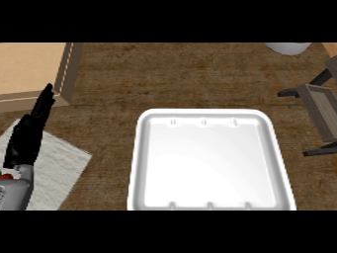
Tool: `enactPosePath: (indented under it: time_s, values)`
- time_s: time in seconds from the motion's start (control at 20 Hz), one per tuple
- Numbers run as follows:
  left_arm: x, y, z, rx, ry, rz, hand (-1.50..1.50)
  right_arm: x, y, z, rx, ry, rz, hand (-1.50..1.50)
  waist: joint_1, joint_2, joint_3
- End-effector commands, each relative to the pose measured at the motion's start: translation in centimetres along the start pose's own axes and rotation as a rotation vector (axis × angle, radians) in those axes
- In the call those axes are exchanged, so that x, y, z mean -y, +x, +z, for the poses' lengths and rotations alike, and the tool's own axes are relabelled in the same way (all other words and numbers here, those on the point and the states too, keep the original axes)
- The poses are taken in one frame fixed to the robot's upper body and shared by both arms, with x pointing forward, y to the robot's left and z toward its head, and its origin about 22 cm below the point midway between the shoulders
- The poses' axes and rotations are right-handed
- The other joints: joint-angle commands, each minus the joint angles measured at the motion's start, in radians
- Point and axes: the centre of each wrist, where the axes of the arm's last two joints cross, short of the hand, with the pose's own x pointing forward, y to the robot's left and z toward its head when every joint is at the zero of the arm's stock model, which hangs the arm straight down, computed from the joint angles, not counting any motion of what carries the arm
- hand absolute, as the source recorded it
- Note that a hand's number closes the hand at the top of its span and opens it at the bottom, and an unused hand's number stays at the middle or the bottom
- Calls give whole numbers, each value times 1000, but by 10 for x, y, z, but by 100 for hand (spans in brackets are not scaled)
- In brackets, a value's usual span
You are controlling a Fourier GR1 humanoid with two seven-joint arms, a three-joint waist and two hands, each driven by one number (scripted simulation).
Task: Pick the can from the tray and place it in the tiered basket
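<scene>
The white tray [145, 163] lies in the middle of the counter, and nothing shows inside it. No can is visible anywhere in the head view. The tiered basket [330, 101], dark-framed with grey-brown shelves, stands at the right edge and is partly cut off. My left hand [27, 134] rests at the left over a grey mat, fingers straight and pointing away from me, holding nothing. My right hand does not show.
A light wooden box [25, 74] fills the far left corner. The pale grey mat [58, 165] lies under my left forearm, with a small red and green item [2, 174] beside the wrist. A white object [287, 47] peeks in at the far edge.
</scene>
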Motion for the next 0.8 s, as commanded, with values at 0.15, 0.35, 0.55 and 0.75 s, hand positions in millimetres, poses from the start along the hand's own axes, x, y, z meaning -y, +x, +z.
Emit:
enactPosePath:
  time_s: [0.15,0.35,0.55,0.75]
  values:
    - [11,-6,7,0,-9,8,0,1,8,16,33,-58,-147,150,-3,0,4]
    - [-3,7,-3,14,-9,1,0,94,36,29,145,-250,-115,150,15,6,0]
    - [9,12,-4,41,-26,-3,0,155,47,46,302,-446,-129,150,39,14,-3]
    - [12,6,1,19,-30,0,0,173,52,52,363,-607,-276,150,31,7,-3]
